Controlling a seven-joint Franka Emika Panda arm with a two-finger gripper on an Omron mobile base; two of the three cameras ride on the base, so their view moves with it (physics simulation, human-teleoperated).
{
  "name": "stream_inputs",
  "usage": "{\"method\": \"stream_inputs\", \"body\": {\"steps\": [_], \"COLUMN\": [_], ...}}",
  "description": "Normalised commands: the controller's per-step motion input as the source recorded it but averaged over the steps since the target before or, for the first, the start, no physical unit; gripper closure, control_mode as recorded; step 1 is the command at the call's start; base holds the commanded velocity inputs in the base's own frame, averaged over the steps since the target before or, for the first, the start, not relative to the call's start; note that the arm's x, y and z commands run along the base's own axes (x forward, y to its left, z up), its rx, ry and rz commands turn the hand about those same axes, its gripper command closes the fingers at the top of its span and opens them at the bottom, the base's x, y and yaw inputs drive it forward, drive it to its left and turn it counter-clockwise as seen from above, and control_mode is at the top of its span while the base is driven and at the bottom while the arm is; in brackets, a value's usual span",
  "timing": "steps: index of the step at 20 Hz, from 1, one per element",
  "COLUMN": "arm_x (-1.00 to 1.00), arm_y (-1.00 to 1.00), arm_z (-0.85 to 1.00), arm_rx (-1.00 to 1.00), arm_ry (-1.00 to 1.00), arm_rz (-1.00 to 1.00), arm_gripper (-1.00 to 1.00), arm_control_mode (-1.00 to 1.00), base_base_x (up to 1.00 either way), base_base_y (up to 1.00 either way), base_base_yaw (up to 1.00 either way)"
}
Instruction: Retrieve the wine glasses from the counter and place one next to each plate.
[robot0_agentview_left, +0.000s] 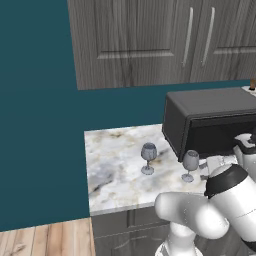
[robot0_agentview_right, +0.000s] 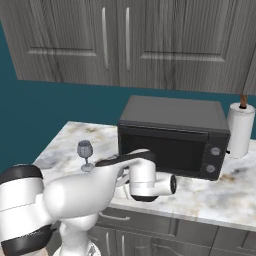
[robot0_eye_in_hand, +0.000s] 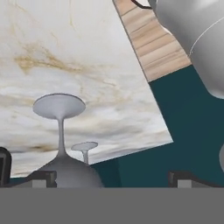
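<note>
Arm bent low over the counter (robot0_agentview_left: 115, 170), forearm reaching forward in front of the microwave (robot0_agentview_right: 172, 135), wrist turned so the hand camera looks back across the marble. Gripper (robot0_eye_in_hand: 109, 178) fingers spread wide, pinching nothing. Two wine glasses upright on the counter, apart: nearer glass (robot0_agentview_left: 190, 165) just beside the left fingertip (robot0_eye_in_hand: 41, 178), farther glass (robot0_agentview_left: 148, 157) toward the counter's left. No legible writing anywhere.
</note>
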Motion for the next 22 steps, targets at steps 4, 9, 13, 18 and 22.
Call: {"method": "stream_inputs", "body": {"steps": [4,9,13,18,22], "arm_x": [0.21,0.30,0.04,0.00,0.00], "arm_y": [0.05,0.00,0.00,0.00,0.00], "arm_z": [-0.18,-0.04,-0.01,-0.07,-0.03], "arm_rx": [0.02,0.06,0.06,0.04,0.00], "arm_ry": [0.04,0.06,0.01,0.00,0.00], "arm_rz": [0.03,0.04,0.00,0.00,0.00], "arm_gripper": [-1.00,-1.00,-1.00,-1.00,-1.00], "arm_control_mode": [-1.00,-1.00,-1.00,-1.00,-1.00], "base_base_x": [0.00,0.00,0.00,0.00,0.00], "base_base_y": [0.00,0.00,0.00,0.00,0.00], "base_base_yaw": [0.00,0.00,0.00,0.00,0.00]}}
